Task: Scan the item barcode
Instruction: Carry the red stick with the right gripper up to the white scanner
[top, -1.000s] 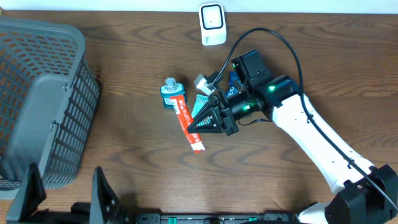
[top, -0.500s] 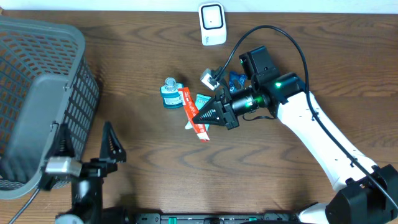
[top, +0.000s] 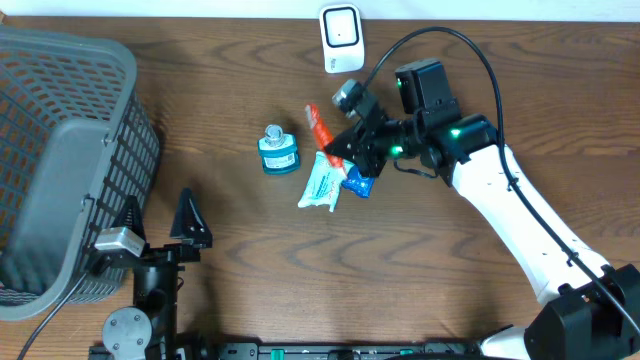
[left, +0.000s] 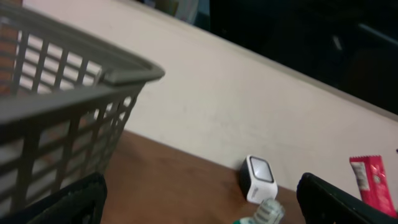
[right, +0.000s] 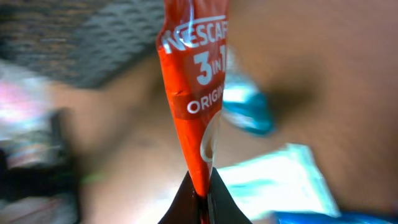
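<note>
Right tool (right: 202, 200): jaws pinched tight on the bottom end of the red coffee sachet (right: 196, 93). The sachet stands away from the tips, with its print facing the wrist camera.

From overhead, the sachet's long axis runs from the tool up toward the far edge of the counter (top: 480, 290). Its free end points roughly at the white scanner (top: 341, 38), which sits near but apart, against the back edge. A white barcode patch is visible on the sachet in the left wrist view.

Just beside the tool on the counter lie a white-teal packet (top: 322, 183), a blue packet (top: 358, 183) and a small blue bottle (top: 277, 150).

Left tool (top: 158, 215): jaws spread wide and empty, by the grey basket (top: 60, 150), well apart from the scanner.

Judgement: the right arm is nearer, and the next move is to present the sachet to the scanner face.
</note>
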